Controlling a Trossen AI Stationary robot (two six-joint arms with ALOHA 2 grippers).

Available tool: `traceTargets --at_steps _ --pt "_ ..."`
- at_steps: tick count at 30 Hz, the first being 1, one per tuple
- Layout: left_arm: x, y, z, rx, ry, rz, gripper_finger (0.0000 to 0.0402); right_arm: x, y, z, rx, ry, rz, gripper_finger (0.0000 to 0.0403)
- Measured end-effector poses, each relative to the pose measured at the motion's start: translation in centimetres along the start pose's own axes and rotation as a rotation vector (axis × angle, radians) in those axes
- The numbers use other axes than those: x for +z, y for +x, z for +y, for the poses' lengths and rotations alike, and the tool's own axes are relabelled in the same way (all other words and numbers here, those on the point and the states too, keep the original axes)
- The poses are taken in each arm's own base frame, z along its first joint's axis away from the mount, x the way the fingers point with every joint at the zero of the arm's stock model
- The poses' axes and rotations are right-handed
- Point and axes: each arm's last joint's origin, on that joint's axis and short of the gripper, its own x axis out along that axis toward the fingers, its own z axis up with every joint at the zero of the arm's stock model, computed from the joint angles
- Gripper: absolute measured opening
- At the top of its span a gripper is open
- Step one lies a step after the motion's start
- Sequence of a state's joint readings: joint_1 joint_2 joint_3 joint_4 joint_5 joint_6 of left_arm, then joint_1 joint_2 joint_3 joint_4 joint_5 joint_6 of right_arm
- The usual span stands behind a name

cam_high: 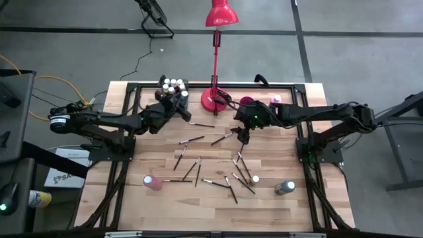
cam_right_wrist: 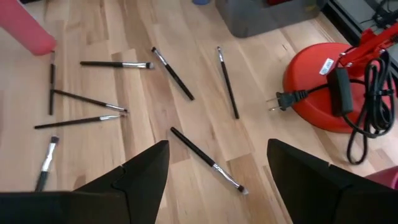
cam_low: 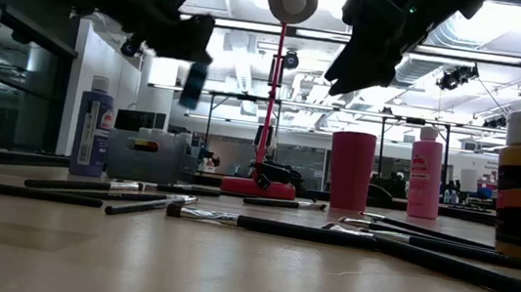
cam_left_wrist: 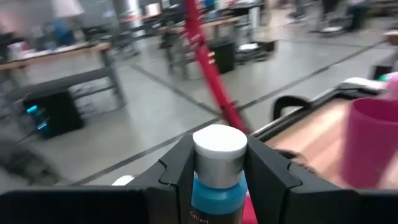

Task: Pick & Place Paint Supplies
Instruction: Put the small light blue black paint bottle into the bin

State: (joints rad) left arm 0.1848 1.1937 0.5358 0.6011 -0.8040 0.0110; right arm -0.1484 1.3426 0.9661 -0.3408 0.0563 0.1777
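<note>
While left end effector (cam_left_wrist: 217, 177) clamps blue paint bottle (cam_left_wrist: 216, 186), right end effector (cam_right_wrist: 217, 168) hangs apart above paintbrush (cam_right_wrist: 205, 158).

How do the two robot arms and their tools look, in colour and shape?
Both arms are dark, nearly black, built of jointed segments. The left arm has a round pale disc at its base end; the right arm shows a small green light near its wrist. Each tool, left tool and right tool, has two flat, angular black fingers.
</note>
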Motion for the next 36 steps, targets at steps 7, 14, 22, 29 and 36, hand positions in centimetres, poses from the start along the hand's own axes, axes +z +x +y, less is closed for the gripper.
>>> traceTargets --at_steps 7,14,22,29,36 --pt "-1.9 1.5 1.5 0.129 -0.031 0.054 0.0109 0.1 0.0 -0.4 -0.015 -0.007 -0.003 0.0263" --pt "-3.5 3.6 2.8 0.155 -0.065 0.108 0.0109 0.1 0.0 -0.5 -0.018 -0.005 -0.008 0.0263" --pt "-5.5 5.1 3.2 0.18 -0.077 0.169 0.0109 0.2 0.0 -0.6 -0.03 -0.005 -0.012 0.0263" --pt "-6.6 5.9 3.2 0.204 -0.089 0.177 0.0109 0.2 0.0 -0.6 -0.034 -0.005 -0.013 0.0263" --pt "-8.1 6.3 3.0 0.235 -0.064 0.218 0.0115 0.2 0.0 -0.6 -0.035 -0.005 -0.02 0.0263"
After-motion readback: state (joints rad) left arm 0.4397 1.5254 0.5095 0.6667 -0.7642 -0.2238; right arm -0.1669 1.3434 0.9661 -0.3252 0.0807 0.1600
